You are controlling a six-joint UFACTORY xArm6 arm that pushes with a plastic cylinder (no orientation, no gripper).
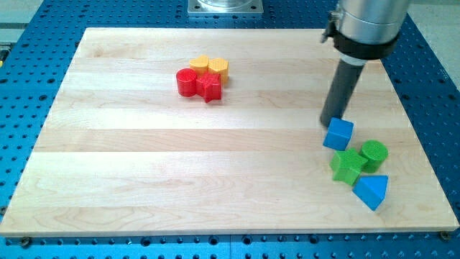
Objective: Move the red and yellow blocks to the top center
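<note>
Dark and straight, the rod has no jaws to spread or pinch anything; it holds nothing, and my tip (332, 123) stands at the right of the frame, just beside or perhaps touching the upper left edge of the blue cube (338, 134). Below that cube lie the green star-like block (348, 165), the green cylinder (374, 154) and the blue wedge (371, 191), all near the lower right. The task's things sit well apart from my tip, in the upper middle of the pale wooden counter (129, 180): the red cylinder (187, 82), the red star-like block (210, 88) and two yellow blocks (210, 67), bunched and touching. They look nearly placed already. I judge the next move calls for crossing leftward, coming in below the cluster and nudging it slightly toward the top edge without scattering it.
</note>
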